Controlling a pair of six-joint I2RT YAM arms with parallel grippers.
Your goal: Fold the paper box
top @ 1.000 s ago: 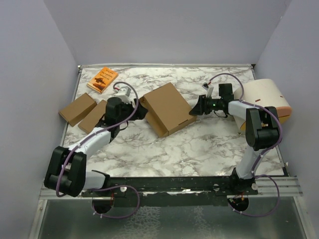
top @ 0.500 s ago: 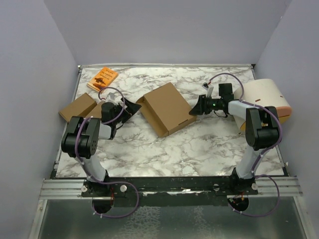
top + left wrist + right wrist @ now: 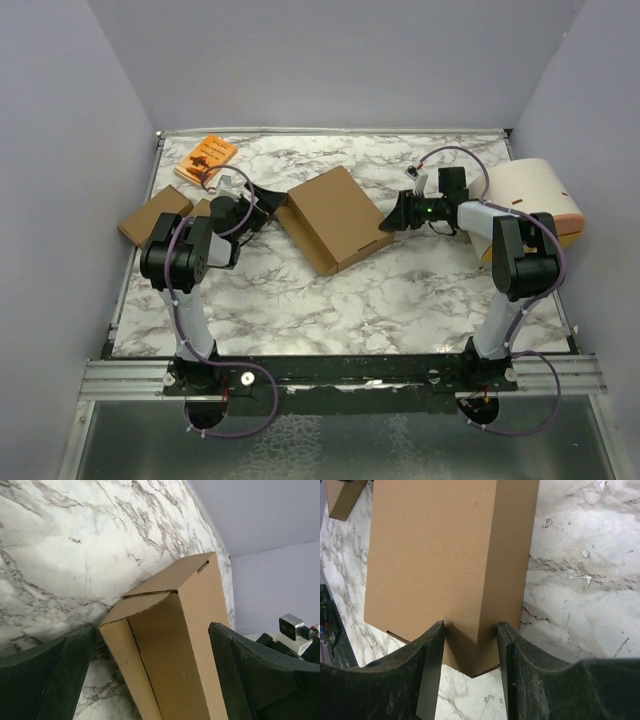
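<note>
— What are the fingers doing?
— The right fingers are clenched on a corner of the paper box, at its 3 o'clock end. The left fingers are released, spread wide either side of the open end at 9 o'clock.
— And the box?
— Near the middle of the surface, set askew.
— The risk?
— Probably that one-corner pinch. A push from the left could swivel the box or slip it free, and the end flap might buckle rather than tuck.
— Do the views differ?
— The left wrist view shows the curved flap and hollow end, and the top view hides both. Only the right wrist view shows the pinch up close.
</note>
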